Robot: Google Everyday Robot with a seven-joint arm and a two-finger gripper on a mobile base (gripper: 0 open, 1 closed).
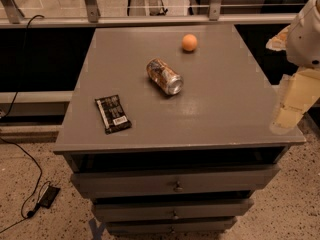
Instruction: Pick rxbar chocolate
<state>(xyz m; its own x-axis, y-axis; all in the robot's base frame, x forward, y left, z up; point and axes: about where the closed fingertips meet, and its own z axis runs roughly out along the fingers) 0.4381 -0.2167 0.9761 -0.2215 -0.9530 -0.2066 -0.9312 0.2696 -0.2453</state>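
The rxbar chocolate [113, 113] is a flat dark bar with white print and a small white label patch. It lies flat near the front left corner of the grey cabinet top [215, 109]. My gripper [285, 118] hangs at the far right of the view, over the cabinet's front right edge. It is far to the right of the bar and holds nothing that I can see. The white arm [306, 31] rises above it at the right border.
A shiny metal drink can [164, 76] lies on its side in the middle of the top. A small orange ball [189, 42] sits at the back. Drawers [175, 184] are below the top, a railing behind, and cables lie on the floor at the left [30, 184].
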